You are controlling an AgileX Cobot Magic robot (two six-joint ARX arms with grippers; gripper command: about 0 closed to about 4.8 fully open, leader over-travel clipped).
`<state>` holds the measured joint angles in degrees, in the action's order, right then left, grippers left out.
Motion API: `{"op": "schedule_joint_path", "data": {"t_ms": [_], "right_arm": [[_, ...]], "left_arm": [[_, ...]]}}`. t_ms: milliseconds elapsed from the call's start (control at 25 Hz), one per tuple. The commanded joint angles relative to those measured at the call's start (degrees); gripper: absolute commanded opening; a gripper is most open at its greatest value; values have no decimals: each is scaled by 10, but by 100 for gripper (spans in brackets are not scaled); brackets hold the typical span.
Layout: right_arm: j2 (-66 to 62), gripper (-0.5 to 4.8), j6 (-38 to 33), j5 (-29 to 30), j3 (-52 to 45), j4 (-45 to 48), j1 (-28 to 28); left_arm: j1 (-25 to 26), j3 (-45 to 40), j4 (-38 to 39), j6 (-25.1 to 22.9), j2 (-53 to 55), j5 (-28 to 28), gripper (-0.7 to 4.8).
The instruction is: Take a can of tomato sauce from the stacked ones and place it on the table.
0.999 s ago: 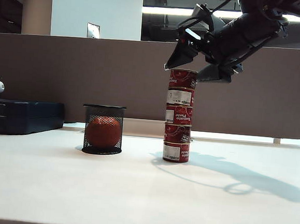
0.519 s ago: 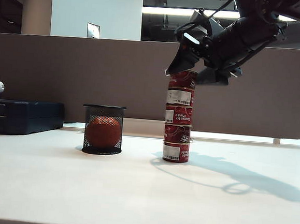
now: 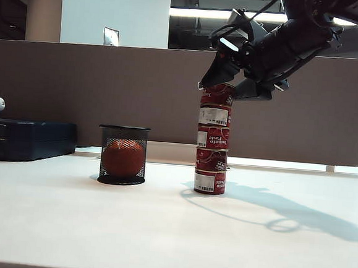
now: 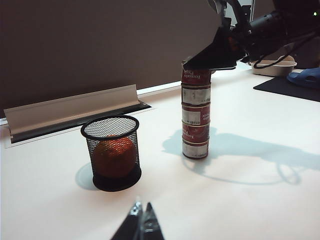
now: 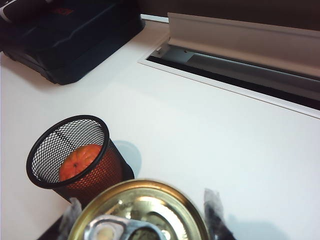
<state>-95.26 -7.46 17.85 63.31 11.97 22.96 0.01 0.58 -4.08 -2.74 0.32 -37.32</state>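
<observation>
- Watching the right gripper (image 3: 227, 87) straddle the can of tomato sauce (image 3: 218, 94), which sits topmost on the stacked ones (image 3: 212, 150); the column stands on the tabletop (image 3: 159, 232), just right of the mesh cup (image 3: 123, 155) holding an orange ball (image 3: 123, 158).
- Right wrist view: the can's gold lid (image 5: 140, 210) fills the space between the two fingers (image 5: 214, 210), one finger on either side. The fingers lie close against the can's sides, though I cannot tell whether they touch it yet.
- Left gripper (image 4: 141, 225) is held well above the tabletop, well apart from the stack, tips pressed together.
- To do this step well, in my judgement: finish the squeeze evenly so both fingers meet the can together, then lift straight up before moving sideways. The slim column would topple from any sideways drag.
- Against the frame a second earlier: the right gripper's fingers have narrowed from a wide spread and now sit slightly lower around the top can. The stack, cup and ball stand unchanged.
</observation>
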Motion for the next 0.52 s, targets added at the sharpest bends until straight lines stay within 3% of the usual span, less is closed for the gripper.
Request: {"op": "schedule_joint_path", "data": {"t_ms": [40,519], "right_arm": [[8,203,0,2,1,3,1],[43,196,5,-14,1,2,-6]], "left_arm": [[1,2,-7,2,0,0,-5],[1,2,-7,2,0,0,-5]]}}
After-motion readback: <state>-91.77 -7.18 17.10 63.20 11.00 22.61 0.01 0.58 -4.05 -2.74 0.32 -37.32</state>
